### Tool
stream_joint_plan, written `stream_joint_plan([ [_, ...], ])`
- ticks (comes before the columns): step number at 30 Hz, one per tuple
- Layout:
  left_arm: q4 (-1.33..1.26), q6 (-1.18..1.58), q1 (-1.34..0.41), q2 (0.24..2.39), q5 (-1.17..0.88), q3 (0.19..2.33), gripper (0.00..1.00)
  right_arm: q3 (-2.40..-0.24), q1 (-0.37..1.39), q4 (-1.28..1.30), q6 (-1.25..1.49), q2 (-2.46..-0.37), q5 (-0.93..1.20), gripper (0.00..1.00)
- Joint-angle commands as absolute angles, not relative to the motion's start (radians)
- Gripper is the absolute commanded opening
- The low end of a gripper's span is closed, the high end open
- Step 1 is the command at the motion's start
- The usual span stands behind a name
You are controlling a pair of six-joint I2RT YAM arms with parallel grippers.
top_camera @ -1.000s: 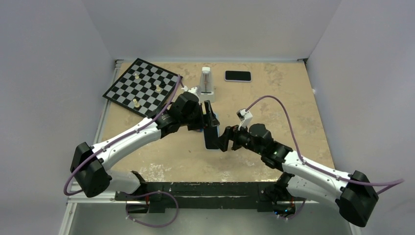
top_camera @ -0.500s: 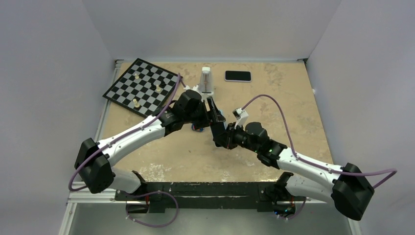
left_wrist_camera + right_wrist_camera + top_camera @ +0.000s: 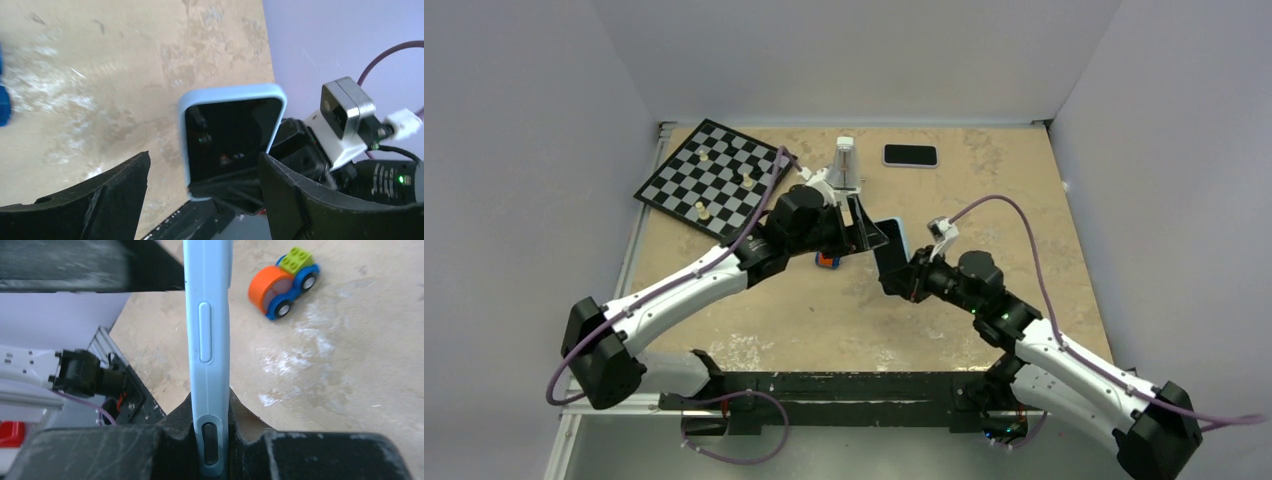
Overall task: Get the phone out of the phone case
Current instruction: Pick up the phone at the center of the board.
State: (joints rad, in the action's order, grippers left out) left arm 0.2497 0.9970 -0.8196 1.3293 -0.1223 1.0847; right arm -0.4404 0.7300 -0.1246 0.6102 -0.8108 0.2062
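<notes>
Above the table [image 3: 1024, 190], the right gripper [image 3: 210, 410] is clamped on the lower end of the case [image 3: 207, 330], which its wrist view shows edge-on and lifted off the surface. The phone [image 3: 227, 135] sits fully inside, its dark screen framed by the blue rim. Our left gripper [image 3: 204, 159] stands spread wide, both fingers on the screen side of the case's upper end. The fingers look apart from it, though we cannot be sure of the far one.

The risk, as we judge it, lies in that hold. The right fingers pinch case and phone together only at the lower end, so a push from the left could twist the case free and drop it. Closing the left fingers over rim and phone together would only seat the phone tighter.

The car [image 3: 282, 287] lies under the left gripper, and the metronome [image 3: 847, 160] and board [image 3: 714, 175] crowd the far left. We have open room on the right half and along the near strip.
</notes>
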Motion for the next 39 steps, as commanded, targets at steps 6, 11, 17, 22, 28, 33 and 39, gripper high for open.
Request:
stream_joint_plan([
  [6,0.218,0.727,-0.729,1.129,-0.167,1.033,0.89,-0.471,0.526,-0.095,0.599,-0.696,0.404,0.0],
  [11,-0.139,0.892,-0.556,1.175,-0.612,0.908,0.87,-0.572,0.477,-0.031,0.539,-0.69,0.585,0.0],
  [17,-0.71,1.132,-0.546,1.265,-0.745,0.794,0.91,-0.67,0.458,-0.068,0.599,-0.751,0.796,0.0],
  [22,-0.835,1.143,-0.611,1.262,-0.681,0.779,0.97,-0.599,0.457,-0.312,0.767,-0.783,0.829,0.0],
  [28,-0.704,1.042,-0.702,1.196,-0.536,0.759,1.0,-0.575,0.457,-0.442,0.849,-0.808,0.834,0.0],
  [33,-0.711,1.054,-0.704,1.165,-0.448,0.724,1.0,-0.574,0.458,-0.454,0.871,-0.797,0.824,0.0],
  [39,-0.666,1.071,-0.715,1.208,-0.454,0.796,1.0,-0.541,0.458,-0.556,0.935,-0.817,0.837,0.0],
])
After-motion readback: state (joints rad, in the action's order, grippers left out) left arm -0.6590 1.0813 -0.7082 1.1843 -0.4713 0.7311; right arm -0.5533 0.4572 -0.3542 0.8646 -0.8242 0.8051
